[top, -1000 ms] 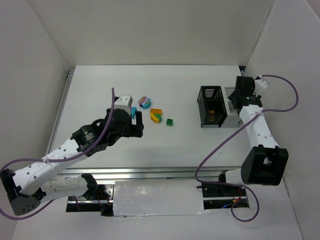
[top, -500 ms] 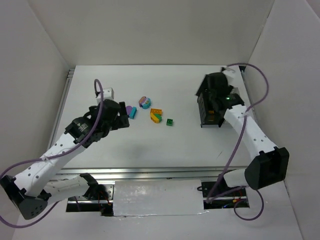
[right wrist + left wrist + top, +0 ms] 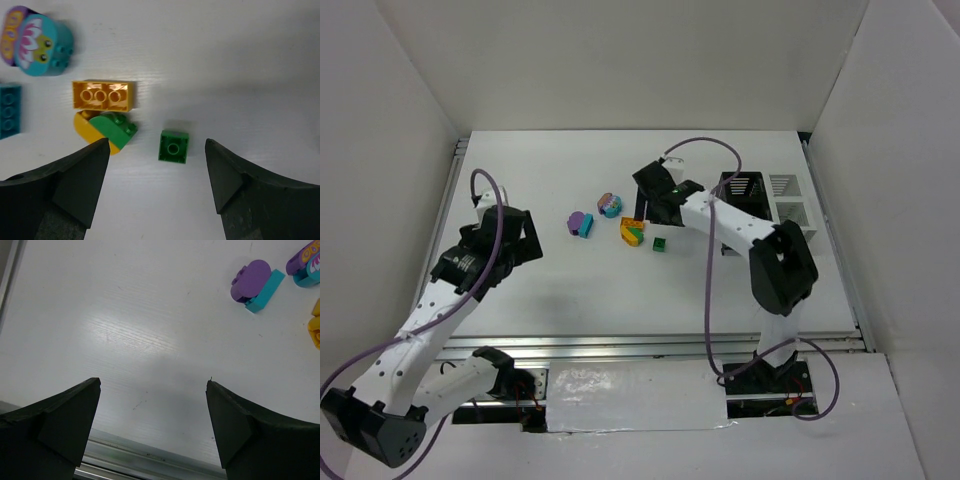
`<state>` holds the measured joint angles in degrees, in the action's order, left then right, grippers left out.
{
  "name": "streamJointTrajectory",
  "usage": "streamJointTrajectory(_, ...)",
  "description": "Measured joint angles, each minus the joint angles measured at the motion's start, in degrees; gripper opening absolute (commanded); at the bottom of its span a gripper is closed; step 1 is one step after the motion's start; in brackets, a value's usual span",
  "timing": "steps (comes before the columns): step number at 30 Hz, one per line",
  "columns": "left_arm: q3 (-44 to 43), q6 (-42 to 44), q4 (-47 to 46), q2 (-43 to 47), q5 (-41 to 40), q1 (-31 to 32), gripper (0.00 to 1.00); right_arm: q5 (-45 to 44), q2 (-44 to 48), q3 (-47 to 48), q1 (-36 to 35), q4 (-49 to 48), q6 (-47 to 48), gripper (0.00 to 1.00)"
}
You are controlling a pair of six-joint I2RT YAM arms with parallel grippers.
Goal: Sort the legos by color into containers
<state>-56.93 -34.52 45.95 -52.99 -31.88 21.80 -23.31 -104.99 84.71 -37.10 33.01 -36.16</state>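
The legos lie in a loose group mid-table: a purple-and-teal pair [image 3: 580, 223], a round teal-and-purple piece [image 3: 609, 205], an orange brick with a yellow-and-green piece [image 3: 632, 232], and a small green brick [image 3: 660, 244]. My right gripper [image 3: 656, 212] is open above them. In the right wrist view [image 3: 157, 143] the green brick [image 3: 173, 146] sits between its fingertips, with the orange brick [image 3: 102, 95] and the yellow-and-green piece [image 3: 107, 131] to the left. My left gripper [image 3: 518, 240] is open and empty over bare table [image 3: 153, 384], left of the purple-and-teal pair [image 3: 252, 284].
The black bin [image 3: 740, 186] and two white bins [image 3: 788, 200] stand at the right, partly behind the right arm. The table's metal front rail [image 3: 150, 460] shows under the left fingers. White walls enclose the table.
The right arm swung from the bins leftward to hover over the bricks. The left arm drew back to the left, away from the purple-and-teal pair, which stays on the table.
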Motion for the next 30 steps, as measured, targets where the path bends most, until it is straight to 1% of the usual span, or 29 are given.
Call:
streamJointTrajectory(3, 1.0, 1.2, -1.0, -1.0, 1.8, -0.1, 1.00, -1.3, -5.5, 1.2, 0.0, 1.3, -1.5, 0.81)
streamJointTrajectory(6, 1.0, 1.6, -1.3, -0.9, 2.7, -0.1, 0.99, -1.3, -7.9, 1.2, 0.0, 2.2, -2.4, 0.77)
streamJointTrajectory(10, 1.0, 2.1, -1.5, -0.9, 3.6, -0.1, 0.99, -1.0, -8.2, 1.1, 0.0, 2.0, -3.4, 0.71)
streamJointTrajectory(18, 1.0, 3.0, -2.1, -0.8, 4.9, -0.2, 1.00, 0.3, -8.5, -2.7, 0.0, 0.1, -3.8, 0.70)
streamJointTrajectory(20, 1.0, 3.0, -2.3, -0.7, 5.1, -0.1, 0.99, 0.7, -8.8, -3.8, 0.0, -0.4, -3.9, 0.63)
streamJointTrajectory(21, 1.0, 3.0, -2.4, -0.7, 5.2, -0.2, 0.99, 1.0, -8.9, -4.4, 0.0, -0.6, -3.9, 0.53)
streamJointTrajectory(22, 1.0, 3.0, -2.4, -0.7, 5.2, -0.2, 1.00, 1.3, -9.0, -4.9, 0.0, -0.7, -3.8, 0.49)
streamJointTrajectory(25, 1.0, 3.1, -2.7, -0.4, 5.2, -0.2, 1.00, 2.0, -9.0, -6.1, 0.0, -1.5, -4.2, 0.45)
streamJointTrajectory(26, 1.0, 3.1, -2.8, -0.3, 5.2, -0.2, 1.00, 2.3, -9.0, -6.4, 0.0, -1.8, -4.1, 0.38)
streamJointTrajectory(27, 1.0, 3.1, -2.7, -0.3, 5.2, -0.2, 1.00, 2.4, -9.1, -6.5, 0.0, -2.0, -4.3, 0.25)
streamJointTrajectory(28, 1.0, 3.1, -2.8, -0.3, 5.3, -0.2, 1.00, 2.4, -9.1, -6.5, 0.0, -2.3, -3.9, 0.10)
streamJointTrajectory(29, 1.0, 3.1, -2.8, -0.3, 5.4, -0.2, 0.99, 2.3, -8.9, -6.8, 0.0, -2.6, -4.1, 0.01)
streamJointTrajectory(30, 1.0, 3.1, -2.8, -0.3, 5.4, -0.2, 1.00, 2.3, -8.6, -7.2, 0.0, -3.0, -4.6, 0.00)
